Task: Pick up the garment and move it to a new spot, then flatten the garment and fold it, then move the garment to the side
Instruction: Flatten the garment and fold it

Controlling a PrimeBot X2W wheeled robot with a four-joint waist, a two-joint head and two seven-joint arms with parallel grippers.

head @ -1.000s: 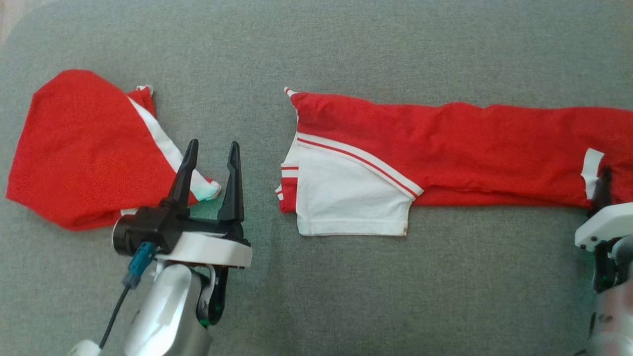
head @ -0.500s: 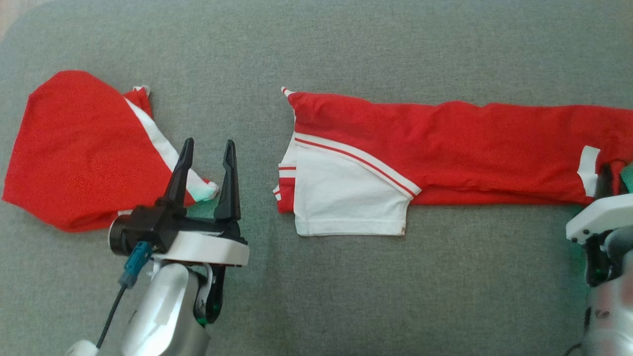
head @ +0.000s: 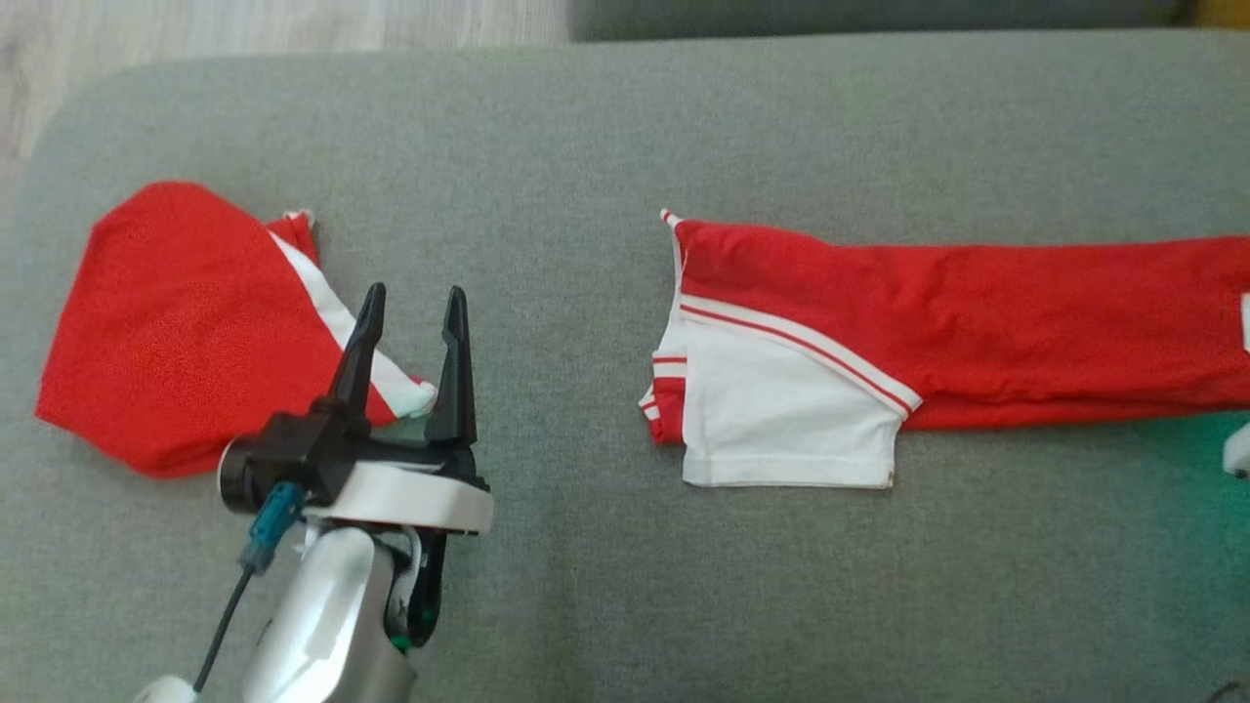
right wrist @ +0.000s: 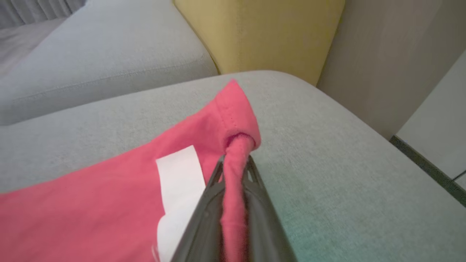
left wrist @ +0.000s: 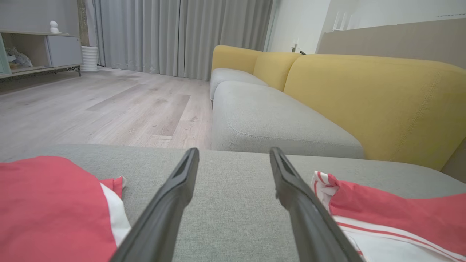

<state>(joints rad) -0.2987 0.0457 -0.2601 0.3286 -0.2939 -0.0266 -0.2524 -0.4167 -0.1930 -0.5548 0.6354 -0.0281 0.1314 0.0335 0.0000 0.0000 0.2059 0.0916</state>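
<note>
The garment (head: pixel 957 312), long, red with a white panel and white stripes, lies stretched across the right half of the grey cushion (head: pixel 547 146). In the right wrist view my right gripper (right wrist: pixel 235 162) is shut on a bunched red hem at the garment's (right wrist: pixel 91 203) far right corner. A second red and white piece (head: pixel 176 332) lies folded at the left. My left gripper (head: pixel 410 293) hovers open beside that piece's white tip, holding nothing. Between its fingers (left wrist: pixel 171 203) the left wrist view shows bare cushion, red cloth (left wrist: pixel 47 207) to one side and the garment (left wrist: pixel 393 211) to the other.
Wooden floor (head: pixel 244 29) shows beyond the cushion's rounded far left corner. A second grey seat (left wrist: pixel 262 120) and yellow backrests (left wrist: pixel 378 98) stand past the cushion. Close to the held hem, the cushion's right edge (right wrist: pixel 364 120) drops off.
My right gripper has shut on the garment's hem and drawn it to the right, widening the gap to the folded piece. The head camera has shifted. The left gripper stays open.
</note>
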